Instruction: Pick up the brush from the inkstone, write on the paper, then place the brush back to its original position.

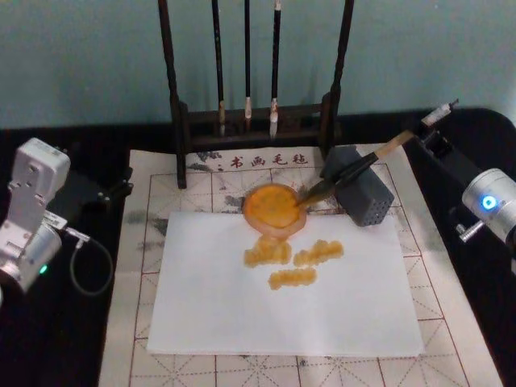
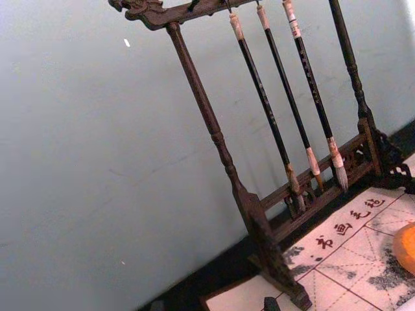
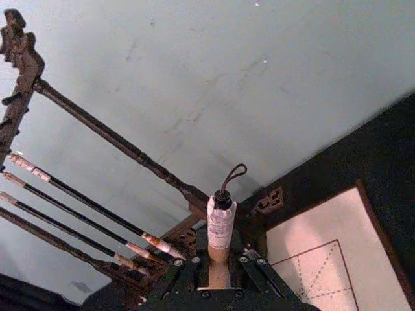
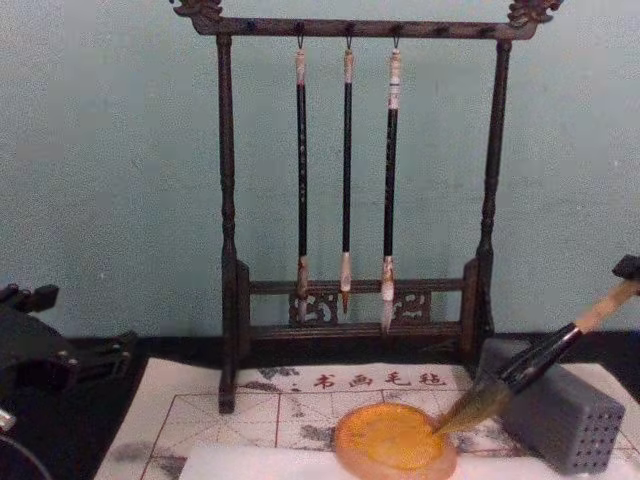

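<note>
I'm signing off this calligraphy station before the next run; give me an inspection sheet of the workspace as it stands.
Surface: gridded felt mat on a black table; white paper sheet bearing three orange strokes.
Job's things: large bamboo-handled brush, tip at the rim of the round glossy orange inkstone dish, handle passing over the grey perforated block.
Clutter: nothing seen.
Grippers: right gripper at the brush's white-capped end; left gripper parked off the mat's left side.
Cables: grey cable loop beside the left arm.
Surroundings: dark wooden rack holding three thin black hanging brushes; teal wall.
</note>
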`<act>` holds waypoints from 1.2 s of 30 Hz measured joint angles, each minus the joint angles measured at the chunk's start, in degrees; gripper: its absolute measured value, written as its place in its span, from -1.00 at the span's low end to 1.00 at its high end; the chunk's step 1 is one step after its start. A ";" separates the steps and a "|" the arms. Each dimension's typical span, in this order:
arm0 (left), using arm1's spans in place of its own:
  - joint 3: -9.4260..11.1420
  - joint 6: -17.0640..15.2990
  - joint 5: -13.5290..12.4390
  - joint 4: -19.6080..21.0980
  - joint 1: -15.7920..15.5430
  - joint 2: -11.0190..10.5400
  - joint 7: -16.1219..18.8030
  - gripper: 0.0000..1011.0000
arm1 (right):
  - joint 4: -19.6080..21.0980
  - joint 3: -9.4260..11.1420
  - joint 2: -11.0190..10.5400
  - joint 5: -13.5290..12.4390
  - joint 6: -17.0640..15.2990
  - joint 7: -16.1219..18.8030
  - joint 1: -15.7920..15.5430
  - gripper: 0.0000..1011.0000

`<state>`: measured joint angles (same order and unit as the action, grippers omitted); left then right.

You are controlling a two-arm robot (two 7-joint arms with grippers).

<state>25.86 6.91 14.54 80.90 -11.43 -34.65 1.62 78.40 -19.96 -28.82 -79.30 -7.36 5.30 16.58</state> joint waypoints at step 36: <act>0.00 0.00 0.00 0.00 0.00 0.00 0.00 0.98 | 7.47 -3.68 -4.60 2.23 0.65 3.39 -1.83 -0.64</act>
<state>25.86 6.91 14.55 80.90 -11.43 -34.65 1.62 85.88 -23.64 -33.42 -77.07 -6.71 8.69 14.76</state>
